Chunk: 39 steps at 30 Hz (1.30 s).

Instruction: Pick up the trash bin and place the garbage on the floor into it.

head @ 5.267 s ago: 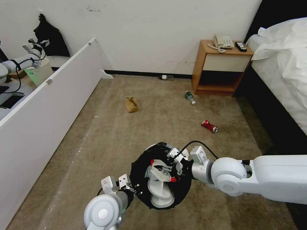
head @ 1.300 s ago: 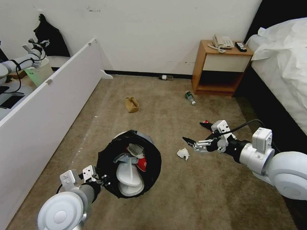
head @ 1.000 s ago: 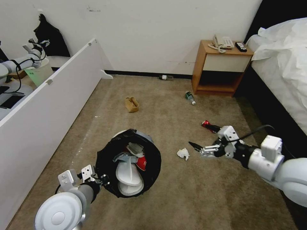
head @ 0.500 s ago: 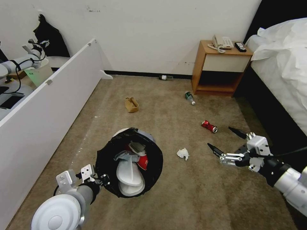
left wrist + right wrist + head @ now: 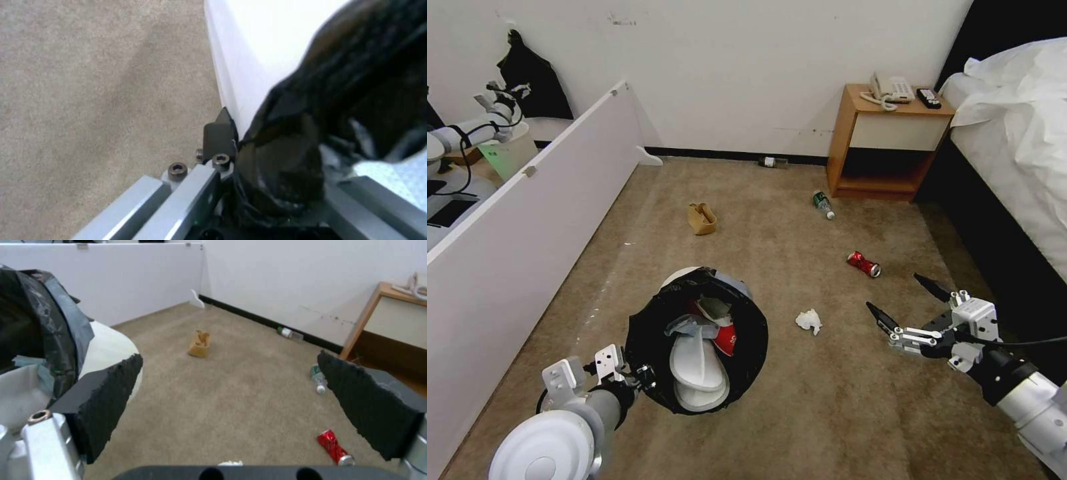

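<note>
Holding black-lined trash bin point(image 5: 697, 347): left tool point(image 5: 644, 381).

Open carpet point(image 5: 800, 393) around tissue point(image 5: 809, 321); trash bin point(image 5: 747, 347) beside it.

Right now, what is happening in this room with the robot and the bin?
The robot is collecting litter from the carpet. Its left hand grips the rim of the trash bin, which already holds white slippers and a red packet. Its right hand hangs open and empty above the floor, to the right of the white tissue and the red can. Both lie on the carpet.
</note>
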### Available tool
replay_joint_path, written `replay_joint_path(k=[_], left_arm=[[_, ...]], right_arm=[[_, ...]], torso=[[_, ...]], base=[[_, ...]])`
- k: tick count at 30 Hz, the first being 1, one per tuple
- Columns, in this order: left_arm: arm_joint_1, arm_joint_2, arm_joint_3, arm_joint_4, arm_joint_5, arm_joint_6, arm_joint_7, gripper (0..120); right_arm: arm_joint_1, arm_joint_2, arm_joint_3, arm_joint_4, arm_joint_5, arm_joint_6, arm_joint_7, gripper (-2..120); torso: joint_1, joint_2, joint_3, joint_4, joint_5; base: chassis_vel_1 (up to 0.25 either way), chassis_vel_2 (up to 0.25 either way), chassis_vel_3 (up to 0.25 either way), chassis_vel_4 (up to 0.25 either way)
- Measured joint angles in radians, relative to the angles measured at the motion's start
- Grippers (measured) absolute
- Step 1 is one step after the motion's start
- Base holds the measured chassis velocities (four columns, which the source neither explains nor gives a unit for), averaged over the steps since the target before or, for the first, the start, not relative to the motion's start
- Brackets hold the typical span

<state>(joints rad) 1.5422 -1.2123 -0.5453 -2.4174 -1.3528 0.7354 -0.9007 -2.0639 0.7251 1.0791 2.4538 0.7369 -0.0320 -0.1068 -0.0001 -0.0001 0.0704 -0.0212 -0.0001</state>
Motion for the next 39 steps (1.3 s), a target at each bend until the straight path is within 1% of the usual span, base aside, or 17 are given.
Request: replay_joint_path(k=[8,17,34,36,39], left_arm=[[-0.007,0.004,0.007,0.012,0.009,0.0,0.005,0],[-0.008,0.001,0.013,0.024,0.026,0.0,0.017,0],[-0.013,0.001,0.018,0.034,0.035,0.0,0.025,0],[-0.014,0.001,0.018,0.035,0.035,0.0,0.026,0],[-0.015,0.001,0.018,0.036,0.037,0.0,0.027,0]], right_arm=[[-0.006,0.007,0.014,0.003,-0.004,0.0,-0.007,100],[-0.015,0.015,0.013,0.002,-0.017,0.005,-0.039,100],[-0.035,0.012,0.041,0.006,-0.014,-0.017,-0.069,100],[-0.04,0.013,0.045,0.008,-0.012,-0.017,-0.074,96],[-0.039,0.015,0.045,0.008,-0.009,-0.017,-0.078,95]], torso=[[0.0,0.0,0.0,0.0,0.0001],[0.0,0.0,0.0,0.0,0.0],[0.0,0.0,0.0,0.0,0.0001],[0.0,0.0,0.0,0.0,0.0001],[0.0,0.0,0.0,0.0,0.0]], base=[[0.0,0.0,0.0,0.0],[0.0,0.0,0.0,0.0],[0.0,0.0,0.0,0.0],[0.0,0.0,0.0,0.0],[0.0,0.0,0.0,0.0]])
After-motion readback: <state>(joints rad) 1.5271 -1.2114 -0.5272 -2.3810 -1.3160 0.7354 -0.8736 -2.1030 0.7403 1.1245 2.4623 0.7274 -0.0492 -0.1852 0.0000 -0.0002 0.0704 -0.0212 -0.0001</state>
